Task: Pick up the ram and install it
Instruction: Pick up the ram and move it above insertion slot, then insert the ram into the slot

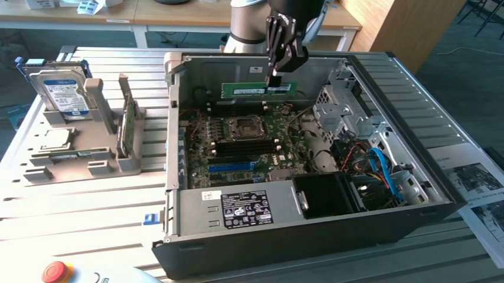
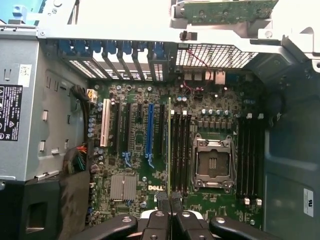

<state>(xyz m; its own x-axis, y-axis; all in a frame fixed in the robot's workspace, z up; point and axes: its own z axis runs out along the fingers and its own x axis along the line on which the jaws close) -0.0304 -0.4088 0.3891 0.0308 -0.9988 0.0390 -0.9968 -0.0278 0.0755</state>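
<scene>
The pincer (image 1: 275,82) (image 2: 169,198) is closed narrowly on the ram (image 1: 250,90) (image 2: 169,142), gripping the green stick by its upper edge, toward the end on the exterior view's right. The ram hangs level and on edge inside the open computer case (image 1: 315,242), close to the far wall and raised above the motherboard (image 1: 260,147) (image 2: 135,150). In the wrist view the stick shows edge-on as a thin pale-green line running out from between the fingertips (image 2: 161,200), alongside the black memory slots (image 2: 181,150) just beside the processor socket (image 1: 240,125) (image 2: 212,162). Whether its lower edge touches a slot cannot be told. The power supply (image 1: 236,209) with its black label fills the near corner of the case, and blue cables (image 1: 384,171) loop through the bay on the exterior view's right. The case lies on its side on a slatted table (image 1: 79,200). On the exterior view's left, well apart from the case, a grey holder (image 1: 87,159) carries an upright hard drive (image 1: 65,93) with a blue-white label and a wider green card (image 1: 127,121) standing on edge. A red button (image 1: 55,272) sits at the near table edge, and a printed sheet (image 1: 480,177) lies on the exterior view's right.
</scene>
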